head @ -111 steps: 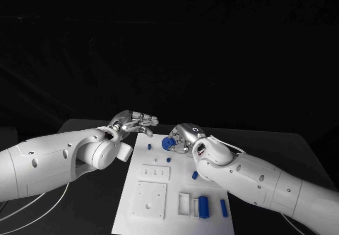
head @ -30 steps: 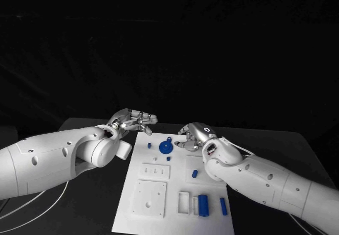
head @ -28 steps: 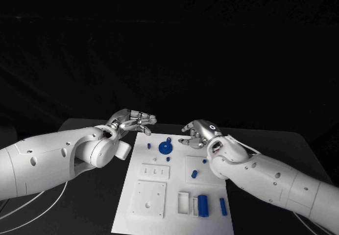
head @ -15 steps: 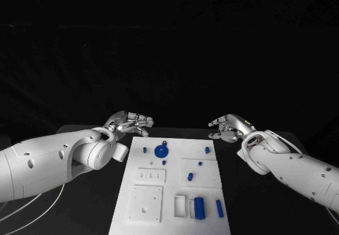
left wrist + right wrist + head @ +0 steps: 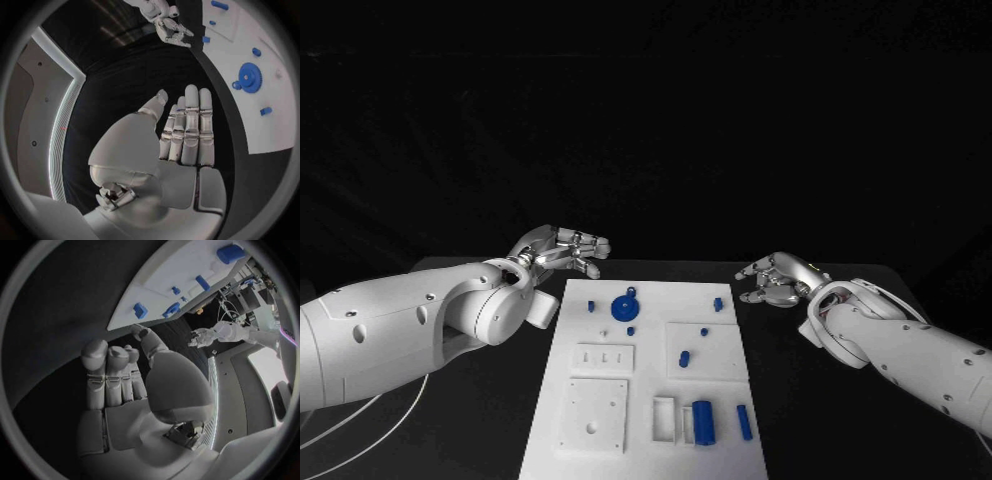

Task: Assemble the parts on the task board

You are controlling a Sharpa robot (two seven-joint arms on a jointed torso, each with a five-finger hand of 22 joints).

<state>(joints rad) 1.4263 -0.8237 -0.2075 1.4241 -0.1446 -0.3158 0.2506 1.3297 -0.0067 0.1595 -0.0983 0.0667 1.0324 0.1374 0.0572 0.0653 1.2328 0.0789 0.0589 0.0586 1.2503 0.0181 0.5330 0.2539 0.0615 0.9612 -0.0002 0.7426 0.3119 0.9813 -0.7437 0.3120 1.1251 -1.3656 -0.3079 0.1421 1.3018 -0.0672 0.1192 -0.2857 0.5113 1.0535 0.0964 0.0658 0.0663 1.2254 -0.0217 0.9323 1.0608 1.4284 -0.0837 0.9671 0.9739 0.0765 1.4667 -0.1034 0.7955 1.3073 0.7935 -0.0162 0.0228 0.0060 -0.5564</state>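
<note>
We see both hands empty, fingers loosely apart: left hand [image 5: 567,248] and right hand [image 5: 776,279] flank the task board [image 5: 651,400], blue gear [image 5: 625,308] on it

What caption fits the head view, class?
Both hands, left and right, flank the white board empty, blue gear seated on it.

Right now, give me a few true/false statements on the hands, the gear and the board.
1. The right hand holds the blue gear. False: the gear lies on the white board, and the hand is off the board's right side, holding nothing.
2. The left hand holds nothing. True.
3. The long blue block lies at the board's near end. True.
4. Both hands rest on the board. False: each is beside it, over the black table.
</note>
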